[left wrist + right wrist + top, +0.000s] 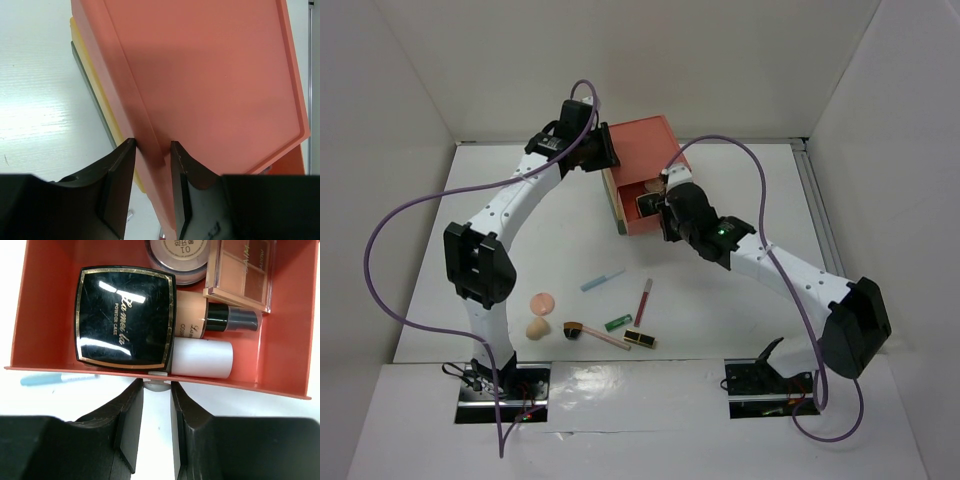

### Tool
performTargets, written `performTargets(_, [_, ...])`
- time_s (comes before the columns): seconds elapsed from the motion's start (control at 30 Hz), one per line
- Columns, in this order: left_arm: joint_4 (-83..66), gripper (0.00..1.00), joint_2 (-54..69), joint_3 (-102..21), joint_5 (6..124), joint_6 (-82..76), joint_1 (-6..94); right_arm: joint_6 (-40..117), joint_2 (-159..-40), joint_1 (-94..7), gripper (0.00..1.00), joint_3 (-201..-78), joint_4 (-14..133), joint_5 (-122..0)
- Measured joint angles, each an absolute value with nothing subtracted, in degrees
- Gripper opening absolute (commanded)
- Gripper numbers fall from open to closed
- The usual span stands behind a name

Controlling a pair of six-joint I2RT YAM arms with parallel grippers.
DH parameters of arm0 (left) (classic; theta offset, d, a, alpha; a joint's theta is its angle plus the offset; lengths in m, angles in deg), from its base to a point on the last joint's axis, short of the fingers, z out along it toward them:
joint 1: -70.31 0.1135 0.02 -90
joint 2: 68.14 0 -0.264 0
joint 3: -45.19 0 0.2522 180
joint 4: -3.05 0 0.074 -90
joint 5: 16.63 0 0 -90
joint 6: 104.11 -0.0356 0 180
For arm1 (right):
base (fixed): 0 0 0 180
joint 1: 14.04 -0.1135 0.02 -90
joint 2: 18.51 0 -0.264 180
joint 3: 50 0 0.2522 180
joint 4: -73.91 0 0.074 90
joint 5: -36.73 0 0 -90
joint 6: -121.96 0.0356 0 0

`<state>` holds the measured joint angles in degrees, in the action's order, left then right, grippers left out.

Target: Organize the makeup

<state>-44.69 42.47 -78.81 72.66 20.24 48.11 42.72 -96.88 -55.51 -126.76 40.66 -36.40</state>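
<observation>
Black compact (125, 315) lies in the drawer (282, 340) at eleven o'clock from the right gripper (157, 388), jaws pinching the drawer knob (158, 384); left gripper (153, 146) clamps the drawer box (210, 75) rim.

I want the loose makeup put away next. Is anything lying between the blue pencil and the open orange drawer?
Nothing visible lies between the blue pencil and the drawer. The right hand, though, sits at the drawer's front wall, closed around its knob.

Bright, even overhead light; glare streaks the black compact (125, 320).
</observation>
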Motion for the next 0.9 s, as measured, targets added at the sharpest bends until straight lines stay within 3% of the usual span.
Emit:
performTargets(0.3, [-44.12, 0.31, 42.57, -78.94, 73.10, 20.21, 48.11, 42.33, -98.17, -54.09, 0.00, -127.09, 46.25, -36.84])
performTargets(0.7, [-43.62, 0.27, 42.92, -79.22, 73.40, 20.15, 48.13, 39.25, -109.12, -52.71, 0.00, -127.11, 68.33, -31.31])
performTargets(0.77, [-43.57, 0.26, 42.99, -79.24, 73.40, 20.08, 48.13, 38.90, -110.76, -52.50, 0.14, -127.59, 70.91, -30.70])
performTargets(0.9, [-42.13, 0.26, 43.34, -79.27, 74.43, 19.32, 48.20, 38.40, -112.99, -52.28, 0.22, -129.76, 71.50, -29.89])
